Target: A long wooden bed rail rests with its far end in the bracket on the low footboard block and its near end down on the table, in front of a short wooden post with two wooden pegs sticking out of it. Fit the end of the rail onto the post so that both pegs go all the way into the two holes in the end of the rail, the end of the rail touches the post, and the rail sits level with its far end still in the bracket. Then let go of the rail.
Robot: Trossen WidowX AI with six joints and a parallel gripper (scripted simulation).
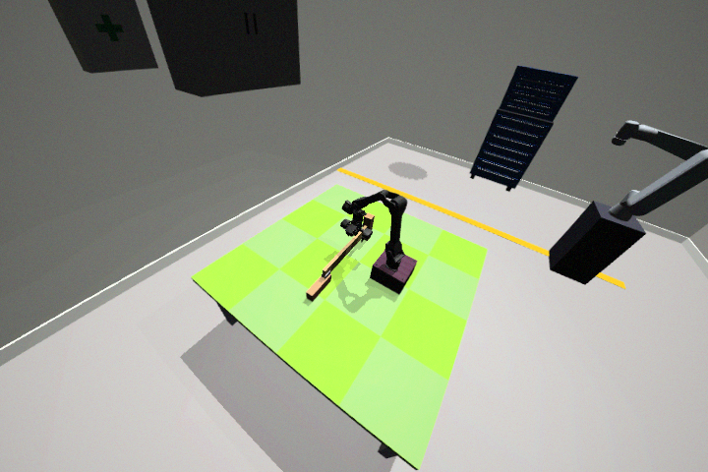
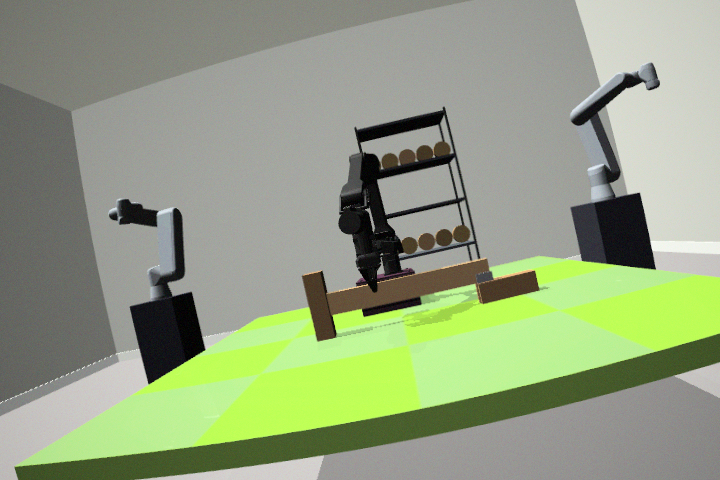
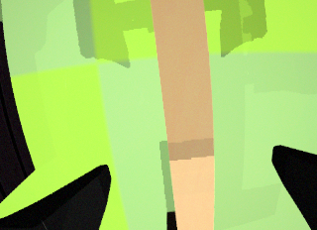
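Note:
The long wooden rail (image 1: 340,255) (image 2: 412,285) (image 3: 184,78) spans from the short upright post (image 2: 319,305) (image 1: 369,219) to the low footboard block (image 2: 507,286) (image 1: 315,289). Its near end is raised off the table and meets the post's face; the pegs are hidden. Its far end sits at the grey bracket (image 2: 484,276) on the block. The rail looks about level. My gripper (image 1: 359,229) (image 2: 372,284) (image 3: 192,165) is open, with the fingers standing wide on either side of the rail close to the post end and not touching it.
The green checkered table (image 1: 338,356) (image 2: 485,350) carries my arm's dark purple base (image 1: 393,273). Grey arms on black pedestals (image 2: 165,331) (image 2: 613,229) (image 1: 594,242) stand off the table. A black shelf rack (image 2: 423,186) with brown cylinders stands behind.

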